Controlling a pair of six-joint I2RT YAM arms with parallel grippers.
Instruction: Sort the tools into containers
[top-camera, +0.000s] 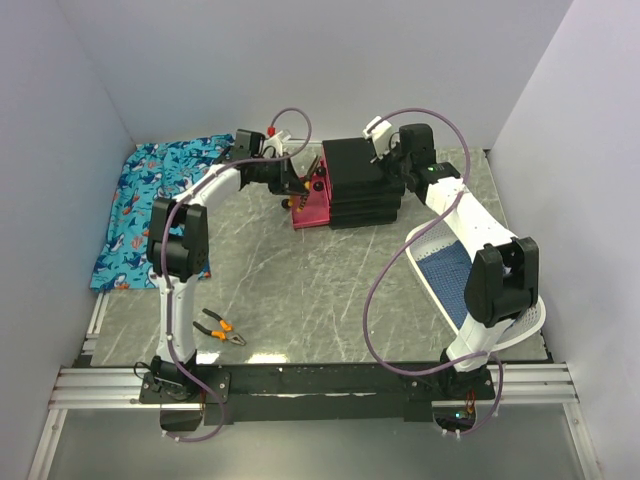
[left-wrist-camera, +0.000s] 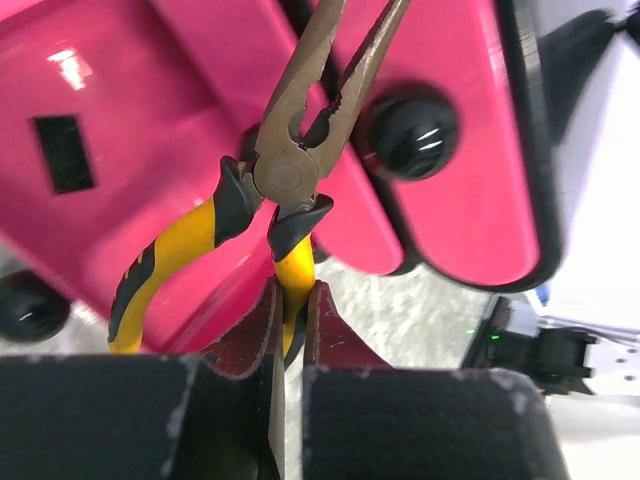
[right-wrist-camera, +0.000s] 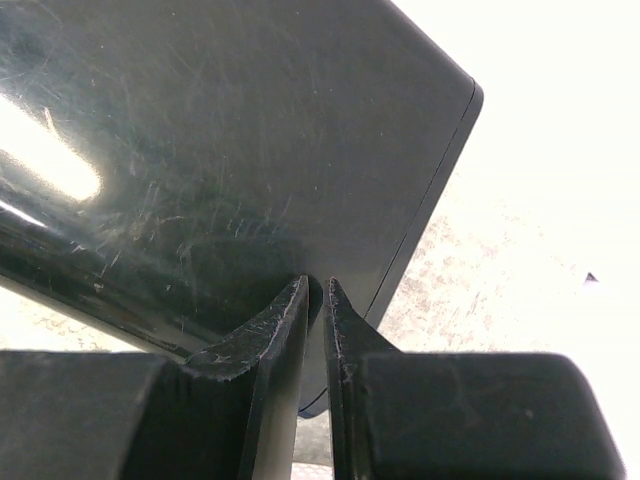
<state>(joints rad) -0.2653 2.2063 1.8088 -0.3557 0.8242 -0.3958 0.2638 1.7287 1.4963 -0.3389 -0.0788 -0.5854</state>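
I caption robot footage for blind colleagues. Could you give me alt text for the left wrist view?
The left pincer is shut on one yellow handle of the pliers. Their steel nose points up the frame across pink drawers with black knobs.

Yellow-handled pliers (left-wrist-camera: 290, 170) over open pink drawer (left-wrist-camera: 180, 100); orange pliers (top-camera: 220, 328) apart.

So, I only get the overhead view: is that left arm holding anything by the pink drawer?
Observer: Yes. Its wrist view shows the left tool clamped on one yellow handle of the pliers; the other handle hangs free.
Visitor: Pointing where?
Observer: Nose across the pink drawers, passing beside a black knob.
Visitor: And the right arm?
Observer: The right tool is shut on nothing, tips at the black cabinet top.
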